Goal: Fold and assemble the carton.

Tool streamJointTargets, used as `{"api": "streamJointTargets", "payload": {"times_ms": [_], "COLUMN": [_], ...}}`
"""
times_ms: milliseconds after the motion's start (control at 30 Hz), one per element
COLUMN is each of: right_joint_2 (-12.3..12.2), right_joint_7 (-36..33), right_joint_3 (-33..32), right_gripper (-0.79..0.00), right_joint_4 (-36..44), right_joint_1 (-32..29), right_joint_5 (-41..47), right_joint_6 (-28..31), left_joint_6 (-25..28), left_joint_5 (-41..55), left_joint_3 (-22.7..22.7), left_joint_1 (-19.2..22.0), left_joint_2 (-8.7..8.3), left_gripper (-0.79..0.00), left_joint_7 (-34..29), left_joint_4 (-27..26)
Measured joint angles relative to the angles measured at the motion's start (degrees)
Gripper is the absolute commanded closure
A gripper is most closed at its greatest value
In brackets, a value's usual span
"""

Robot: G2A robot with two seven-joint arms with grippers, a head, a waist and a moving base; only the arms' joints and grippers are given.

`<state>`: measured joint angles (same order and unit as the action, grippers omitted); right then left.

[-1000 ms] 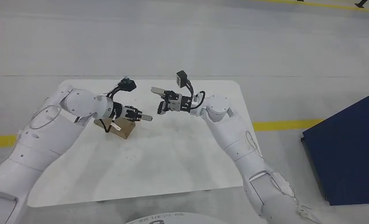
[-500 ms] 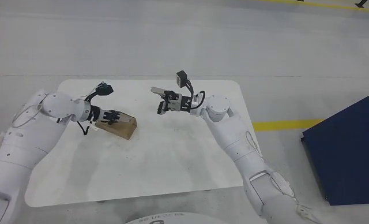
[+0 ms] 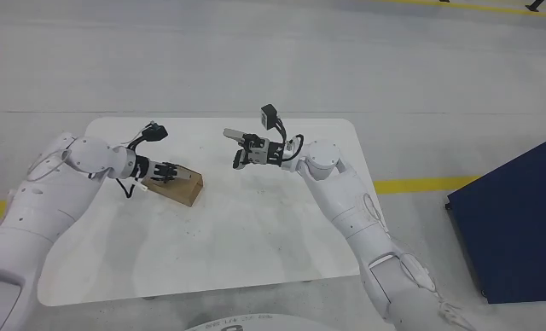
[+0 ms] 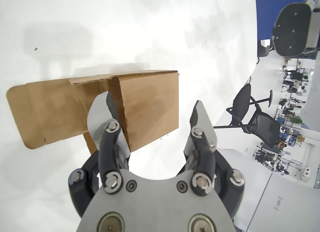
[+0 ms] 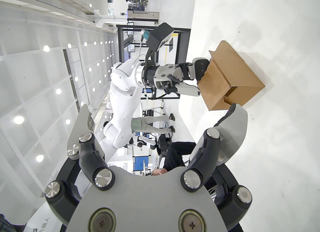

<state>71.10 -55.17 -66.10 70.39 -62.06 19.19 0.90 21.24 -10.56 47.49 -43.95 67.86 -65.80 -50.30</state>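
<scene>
A white tabletop [image 3: 256, 246] with rounded corners is standing on a pale grey floor [image 3: 256, 49]. A yellow line [image 3: 422, 184] is running along the floor past the tabletop's right edge, and a dark blue panel [image 3: 503, 220] is standing farther right. Black office chairs [image 4: 255, 115] are showing in the room beyond the tabletop in the left wrist view.

The brown carton [image 3: 177, 188] is lying on its side near the tabletop's left edge, toward the far-left corner. Its long axis is running roughly left to right, slanting slightly toward the near edge at its right end. Its open end is facing the left edge, and one flap [image 4: 45, 115] is lying spread out flat from that end.

The left gripper [image 3: 166, 171] is sitting at the carton's open end with its jaws spread wide. One finger [image 4: 108, 102] is reaching into the opening, beside a side wall, while the other is hanging outside, apart from the cardboard. What else is lying inside the carton cannot be told.

The right gripper [image 3: 235, 149] is hovering above the far middle of the tabletop, well apart from the carton, pointing left toward it. Its jaws are gaping wide and gripping nothing.
</scene>
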Motion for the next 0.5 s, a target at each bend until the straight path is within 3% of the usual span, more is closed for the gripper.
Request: {"api": "streamJointTargets", "payload": {"times_ms": [233, 333, 500], "right_joint_2": [0.0, 0.0, 0.0], "right_joint_7": [0.0, 0.0, 0.0], "right_joint_3": [0.0, 0.0, 0.0], "right_gripper": [-0.785, -0.785, -0.785], "right_joint_4": [0.0, 0.0, 0.0], "right_joint_1": [0.0, 0.0, 0.0], "right_joint_5": [0.0, 0.0, 0.0], "right_joint_6": [0.0, 0.0, 0.0], "left_joint_6": [2.0, 2.0, -0.1], "left_joint_5": [2.0, 1.5, -0.4], "left_joint_3": [-0.6, -0.8, -1.2], "left_joint_1": [1.4, 1.4, 1.1], "left_joint_2": [0.62, 0.63, 0.51], "left_gripper": [-0.212, -0.003, 0.0], "left_joint_7": [-0.8, -1.0, -0.7], "left_joint_4": [2.4, 2.0, -0.6]}}
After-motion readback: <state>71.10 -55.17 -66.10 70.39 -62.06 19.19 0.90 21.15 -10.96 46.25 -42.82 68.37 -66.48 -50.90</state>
